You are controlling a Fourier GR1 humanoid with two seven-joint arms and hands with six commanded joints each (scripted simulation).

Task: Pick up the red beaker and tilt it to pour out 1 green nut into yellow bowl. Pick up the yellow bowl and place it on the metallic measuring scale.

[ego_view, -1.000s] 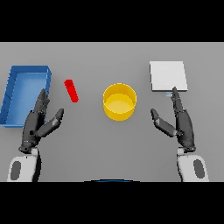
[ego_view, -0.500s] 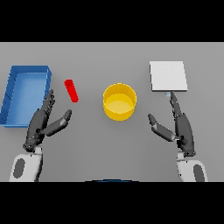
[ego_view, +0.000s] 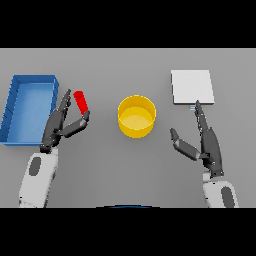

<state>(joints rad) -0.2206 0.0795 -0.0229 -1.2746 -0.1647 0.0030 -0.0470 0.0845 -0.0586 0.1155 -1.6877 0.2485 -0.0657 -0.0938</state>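
Beside the blue tray (ego_view: pixel 15 107), the open left hand (ego_view: pixel 57 127) nears the slim red beaker (ego_view: pixel 80 101); round yellow bowl (ego_view: pixel 136 116), flat square scale (ego_view: pixel 192 86), open right hand (ego_view: pixel 206 142).

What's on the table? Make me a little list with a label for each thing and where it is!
red beaker: left of the middle, leaning, not lifted
yellow bowl: in the middle, looks empty
measuring scale: flat pale square, far right, nothing on it
blue tray: far left
left robot hand: fingers open, beside the red beaker, not gripping it
right robot hand: open, just below the measuring scale
green nut: cannot see one
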